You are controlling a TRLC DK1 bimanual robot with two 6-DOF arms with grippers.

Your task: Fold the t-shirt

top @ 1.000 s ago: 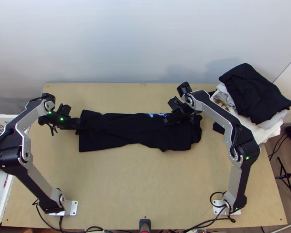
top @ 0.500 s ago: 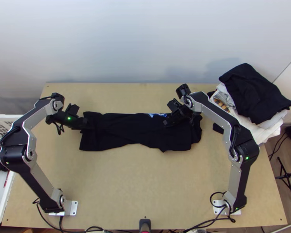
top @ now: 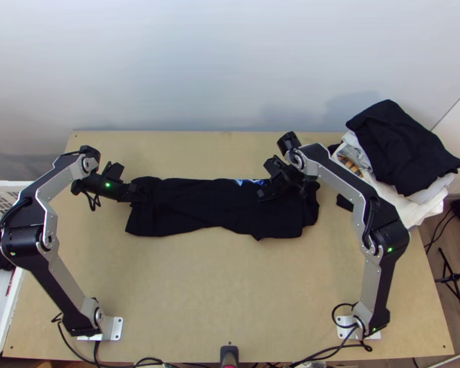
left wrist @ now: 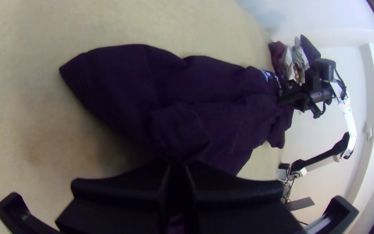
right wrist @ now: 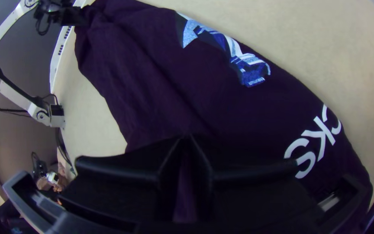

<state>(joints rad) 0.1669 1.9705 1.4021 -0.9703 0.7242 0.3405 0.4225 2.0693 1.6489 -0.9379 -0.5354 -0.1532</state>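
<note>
The black t-shirt [top: 211,205] lies as a long folded strip across the table, a blue and white print at its far edge. At its left end, my left gripper [top: 139,192] has that end slightly drawn in. In the left wrist view, my left gripper [left wrist: 177,164] is shut on a raised, bunched bit of the t-shirt [left wrist: 122,82]. Over the strip's right part is my right gripper [top: 264,194]. The right wrist view has my right gripper [right wrist: 187,138] shut on the t-shirt [right wrist: 152,86], with creases running off from its fingertips.
At the table's back right corner stands a pile of clothes [top: 395,147], black on top of white. A white basket [top: 9,313] is beyond the left edge. Bare wood [top: 224,288] lies between the strip and the near edge.
My left gripper has moved a little to the right, and the t-shirt's left end has shifted and bunched slightly with it. My right gripper has barely moved.
</note>
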